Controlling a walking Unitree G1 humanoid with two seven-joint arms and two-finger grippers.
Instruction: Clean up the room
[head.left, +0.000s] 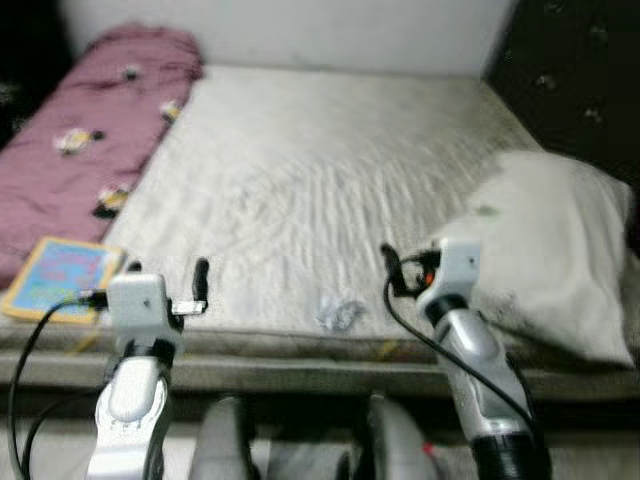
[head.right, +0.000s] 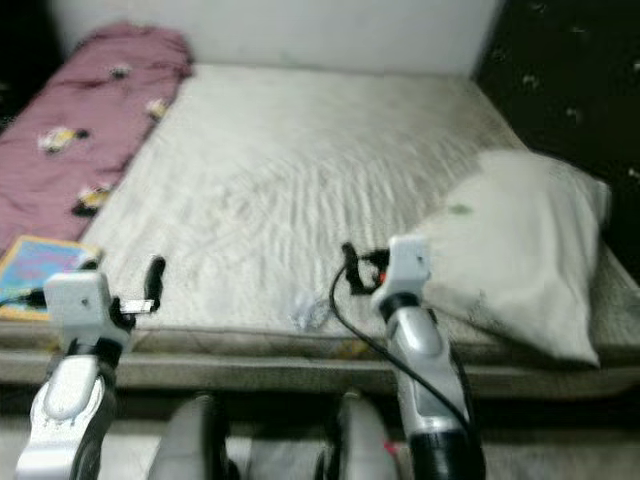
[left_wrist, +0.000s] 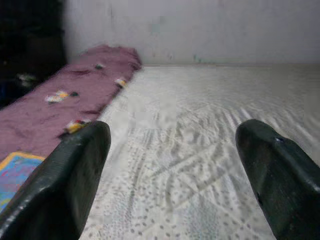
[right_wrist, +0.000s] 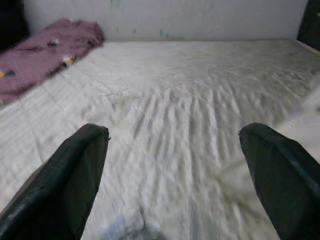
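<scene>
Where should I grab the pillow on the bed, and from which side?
Probably the pillow's near left corner, coming in from the left with the right gripper, which is open just beside it. The pillow lies flat and bulky on the bed, so a corner of bunched cloth looks easier to pinch than its broad face.

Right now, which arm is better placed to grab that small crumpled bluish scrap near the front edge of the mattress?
Probably right. The small crumpled bluish scrap lies just beside the open right gripper; the open left gripper hangs farther off, nearer the colourful book.
</scene>
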